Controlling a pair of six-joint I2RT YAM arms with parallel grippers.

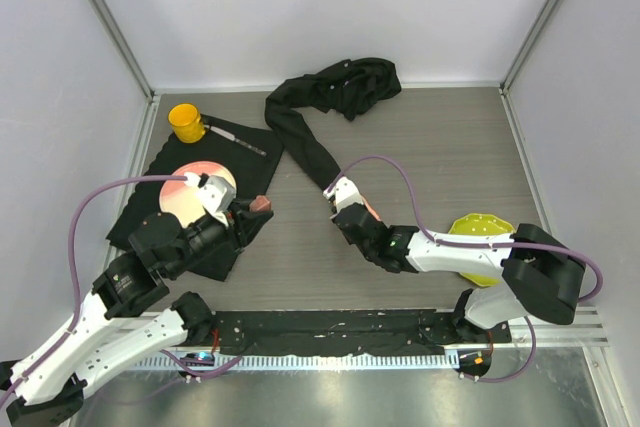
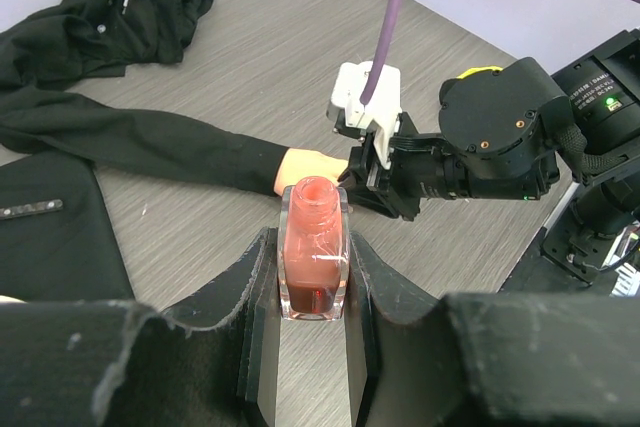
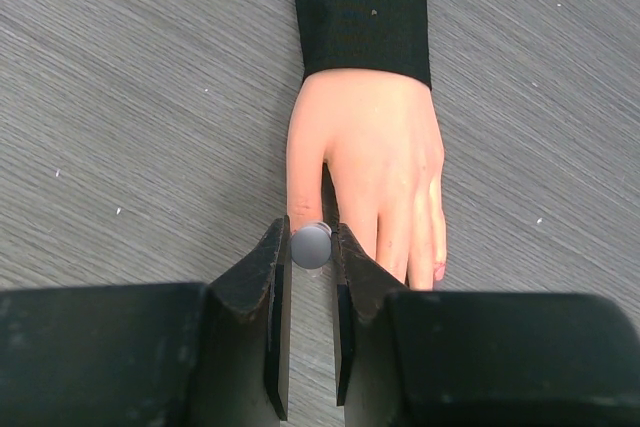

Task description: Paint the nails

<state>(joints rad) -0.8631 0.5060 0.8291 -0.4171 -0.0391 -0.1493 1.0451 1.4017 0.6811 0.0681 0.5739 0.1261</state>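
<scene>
My left gripper [image 2: 313, 247] is shut on an open bottle of pinkish-red polish [image 2: 314, 252], its cap off, and holds it upright above the table; it also shows in the top view [image 1: 262, 204]. My right gripper [image 3: 311, 242] is shut on the bottle's grey-white cap [image 3: 311, 245], seen end-on, right at the thumb tip of the pale peach mannequin hand [image 3: 375, 162]. The hand lies flat with a black sleeve [image 3: 365, 7]. One pinkish nail [image 3: 438, 269] shows on the outer finger. The thumb nail and the brush are hidden by the cap and my fingers.
The long black sleeve [image 1: 300, 142] runs to a bunched heap at the back. A black mat [image 1: 150, 212] on the left carries a pink plate [image 1: 185, 197] and a thin tool [image 1: 237, 138]. A yellow cup [image 1: 186, 120] stands behind it. A yellow dish [image 1: 480, 232] lies right.
</scene>
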